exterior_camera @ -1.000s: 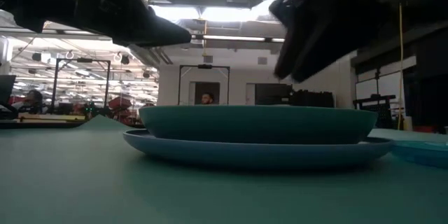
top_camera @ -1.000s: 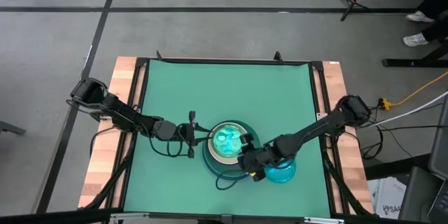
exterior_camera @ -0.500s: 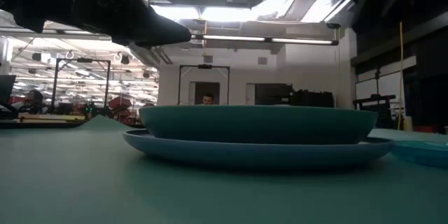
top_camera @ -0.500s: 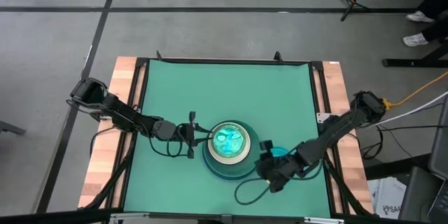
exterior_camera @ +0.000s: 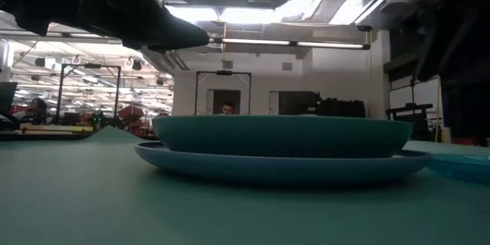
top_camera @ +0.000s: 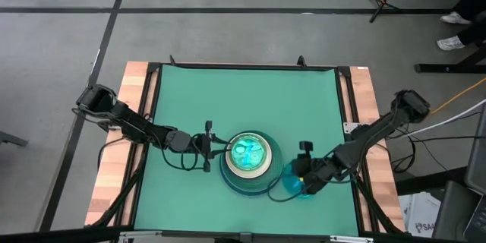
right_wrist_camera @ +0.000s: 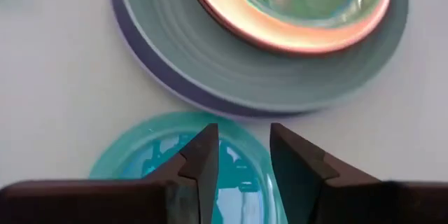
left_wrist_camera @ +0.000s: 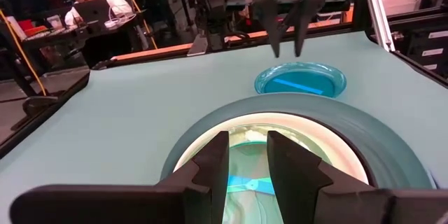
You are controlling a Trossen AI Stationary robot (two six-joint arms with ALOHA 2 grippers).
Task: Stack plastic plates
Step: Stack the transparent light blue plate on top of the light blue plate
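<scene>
A stack of plastic plates (top_camera: 247, 161) stands near the table's front middle. The large light blue plate (exterior_camera: 283, 167) is at the bottom, with the dark teal plate (exterior_camera: 283, 134) on it. Smaller plates lie inside, with an orange rim (right_wrist_camera: 280, 38) and a green centre showing. The cyan plate (top_camera: 291, 188) lies flat on the mat just right of the stack and also shows in the left wrist view (left_wrist_camera: 299, 82). My right gripper (right_wrist_camera: 243, 155) points down above the cyan plate, narrowly open and empty. My left gripper (left_wrist_camera: 248, 155) hovers over the stack's left edge, narrowly open and empty.
The green mat (top_camera: 243, 99) is bare behind the stack and to its left. Wooden table edges and a black frame (top_camera: 156, 83) border the mat. Cables hang off the right side. People and benches show in the room beyond the table.
My right gripper has drawn back from the stack's right edge toward the table's right side. It now hangs over the cyan plate, out of the low view's middle. The plates have stayed where they were.
</scene>
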